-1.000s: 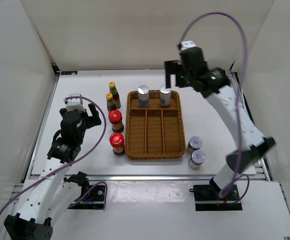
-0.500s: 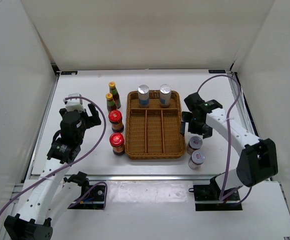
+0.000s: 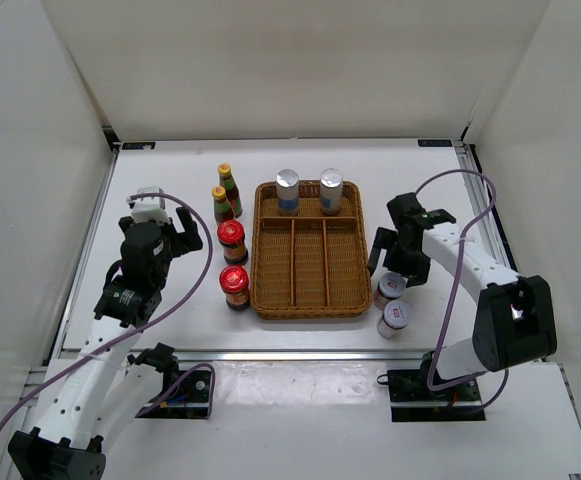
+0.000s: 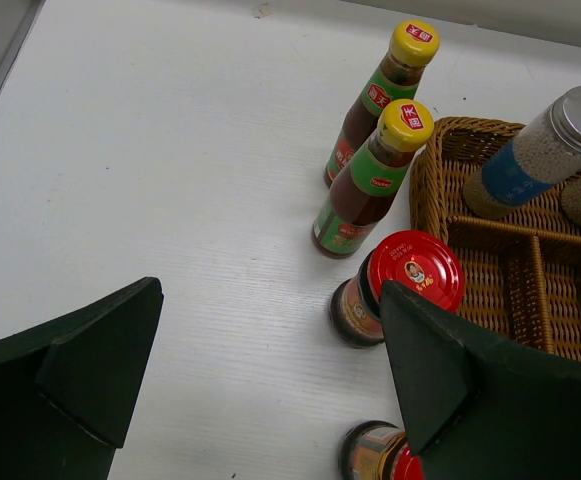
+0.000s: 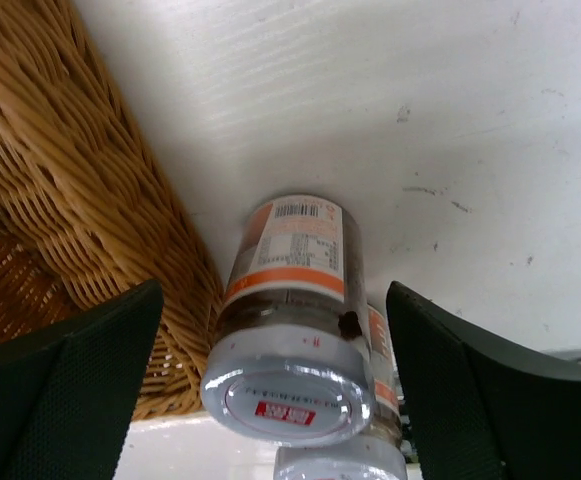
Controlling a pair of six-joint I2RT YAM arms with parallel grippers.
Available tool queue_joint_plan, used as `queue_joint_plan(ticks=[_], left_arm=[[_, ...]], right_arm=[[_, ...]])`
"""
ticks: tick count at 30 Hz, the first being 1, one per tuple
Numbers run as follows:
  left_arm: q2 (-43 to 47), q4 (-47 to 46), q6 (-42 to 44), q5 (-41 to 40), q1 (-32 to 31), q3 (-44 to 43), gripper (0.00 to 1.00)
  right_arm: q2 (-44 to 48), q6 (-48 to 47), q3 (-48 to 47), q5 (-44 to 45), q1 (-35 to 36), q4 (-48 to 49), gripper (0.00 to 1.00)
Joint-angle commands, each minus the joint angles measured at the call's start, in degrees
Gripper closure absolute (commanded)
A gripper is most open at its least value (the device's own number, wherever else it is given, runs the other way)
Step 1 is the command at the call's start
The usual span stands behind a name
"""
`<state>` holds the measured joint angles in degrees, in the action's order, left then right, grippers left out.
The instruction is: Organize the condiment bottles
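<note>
Trouble is likeliest on the right side. The right gripper [image 3: 398, 268] hangs low with its jaws spread on either side of a white-lidded jar [image 5: 288, 330], and a gap shows on both sides, so nothing is pinched yet. That jar stands on the table [image 3: 170, 160] just beside the outer wall of the wicker tray [image 5: 60, 150], and the second white-lidded jar [image 3: 396, 316] sits close in front of it.

The tight spot is the hazard. A finger closing on the tray side could catch the wicker and drag the tray. The other finger, or the jar as it lifts, could clip the neighbour and tip it. The jar is smooth and round, so a squeeze off centre may let it twist or slip out.

The left gripper [image 4: 270, 400] is also spread wide and empty, held to the left of the red-lidded jars [image 4: 395, 285]. The yellow-capped bottles [image 4: 375, 170] stand just beyond them, outside the tray. Only the tall silver-capped bottles [image 3: 287, 192] stand inside it, in the far compartment, so most of the sorting looks undone.
</note>
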<state>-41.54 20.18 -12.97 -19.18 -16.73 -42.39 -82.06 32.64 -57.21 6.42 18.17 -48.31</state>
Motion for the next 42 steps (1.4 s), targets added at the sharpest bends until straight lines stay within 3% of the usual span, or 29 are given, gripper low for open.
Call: queue_joint_plan(ticks=[1, 5, 12, 15, 18, 20, 21, 24, 34, 42], left_arm=[[0.41, 0.38, -0.12, -0.6, -0.32, -1.99, 0.0], [0.41, 0.38, -0.12, -0.6, -0.32, -1.99, 0.0], [0.41, 0.38, -0.12, -0.6, -0.32, -1.99, 0.0], [0.41, 0.38, -0.12, -0.6, -0.32, -1.99, 0.0], [0.41, 0.38, -0.12, -0.6, -0.32, -1.99, 0.0], [0.41, 0.38, -0.12, -0.6, -0.32, -1.99, 0.0], [0.41, 0.38, -0.12, -0.6, -0.32, -1.99, 0.0], [0.41, 0.38, -0.12, -0.6, -0.32, -1.99, 0.0], [0.41, 0.38, -0.12, -0.07, -0.32, -1.99, 0.0], [0.41, 0.91, -0.12, -0.07, -0.32, -1.99, 0.0]], right_arm=[[-0.38, 0.93, 0.95, -1.76, -0.42, 2.61, 0.06], [-0.38, 1.46, 1.58, -1.23, -0.95, 2.61, 0.17], [2.34, 2.51, 2.1, 1.05, -2.0, 1.91, 0.56], [5.06, 2.51, 1.58, 3.69, -2.0, 0.5, 0.65], [5.95, 2.51, 0.35, 5.62, -2.0, -0.64, 0.62], [6.48, 2.51, -0.45, 5.63, -2.0, -1.95, 0.44], [7.26, 2.51, -0.97, 6.24, -2.0, -1.96, 0.3], [8.84, 1.99, -0.97, 5.72, -2.0, -1.96, 0.17], [12.28, 1.99, 3.07, -0.34, -1.47, -1.34, 0.16], [12.8, 3.13, 6.32, -0.35, 1.68, -0.73, 0.14]])
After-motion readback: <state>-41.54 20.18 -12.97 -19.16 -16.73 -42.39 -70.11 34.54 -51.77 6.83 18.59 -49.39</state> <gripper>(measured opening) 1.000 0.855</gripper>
